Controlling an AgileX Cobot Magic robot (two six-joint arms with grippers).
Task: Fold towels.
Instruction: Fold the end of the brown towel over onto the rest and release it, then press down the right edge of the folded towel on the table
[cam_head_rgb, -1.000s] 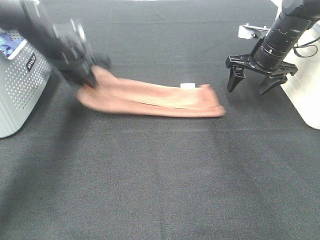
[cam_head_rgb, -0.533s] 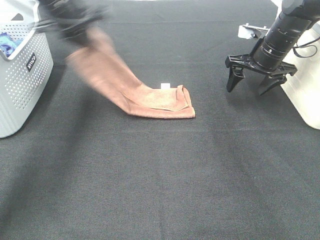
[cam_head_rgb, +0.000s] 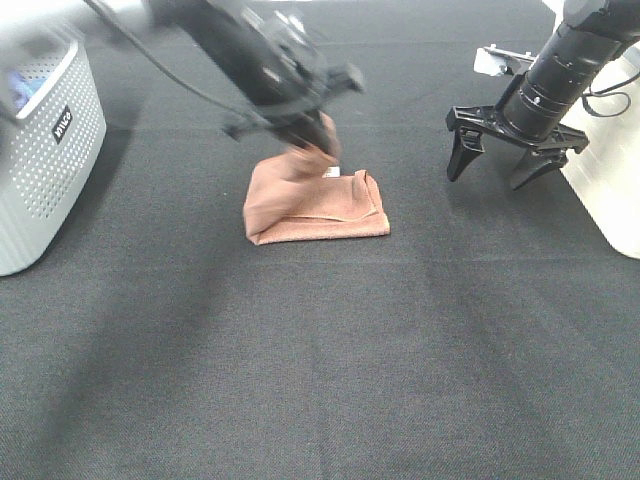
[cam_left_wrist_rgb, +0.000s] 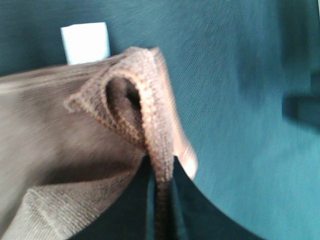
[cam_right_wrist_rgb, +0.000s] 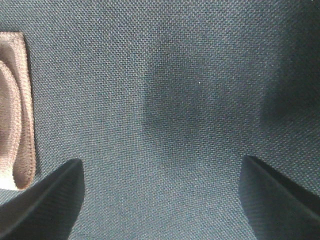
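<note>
The reddish-brown towel (cam_head_rgb: 310, 205) lies folded over on the black table, its small white tag (cam_head_rgb: 331, 172) at the far edge. My left gripper (cam_head_rgb: 305, 155) is shut on the towel's stitched edge (cam_left_wrist_rgb: 156, 150) and holds it over the folded part near the tag (cam_left_wrist_rgb: 85, 42). The arm is blurred with motion. My right gripper (cam_head_rgb: 497, 165) is open and empty, hovering to the right of the towel. The towel's edge (cam_right_wrist_rgb: 15, 110) shows at the side of the right wrist view.
A white perforated basket (cam_head_rgb: 40, 160) with a blue cloth (cam_head_rgb: 22, 88) in it stands at the left edge. A white container (cam_head_rgb: 610, 190) stands at the right edge, behind my right arm. The table surface is black fabric (cam_head_rgb: 320, 350).
My left gripper swung the towel's left end up and over to the right, folding it onto the right part. The right gripper stayed in place.
</note>
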